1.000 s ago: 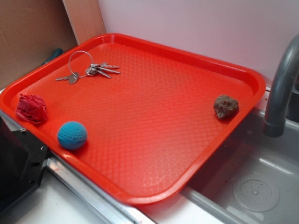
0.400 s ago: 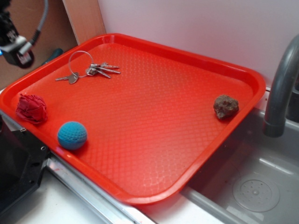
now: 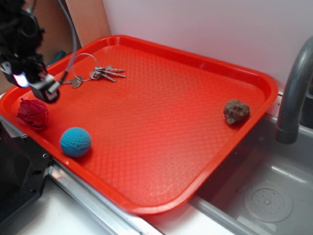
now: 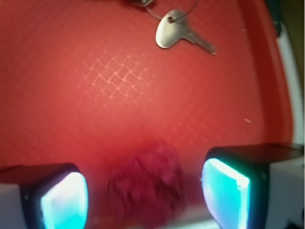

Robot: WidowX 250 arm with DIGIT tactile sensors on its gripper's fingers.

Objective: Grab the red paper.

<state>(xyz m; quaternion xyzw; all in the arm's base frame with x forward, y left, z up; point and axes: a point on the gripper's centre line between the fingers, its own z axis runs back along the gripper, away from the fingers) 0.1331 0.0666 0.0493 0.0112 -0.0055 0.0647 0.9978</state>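
Position of my gripper (image 4: 145, 191) was above the left corner of the red tray (image 3: 195, 122), jaws spread wide and holding nothing. Between the two fingertips (image 4: 64, 200), in the wrist view, lay the red paper (image 4: 147, 183), a wrinkled dark-red wad resting on the tray floor near its rim; I could not tell whether either pad touched it. Beyond it lay a bunch of keys (image 3: 100, 73). A blue ball (image 3: 75, 142) sat near the wad, and a brown rock (image 3: 236, 111) sat well apart at the far right edge.
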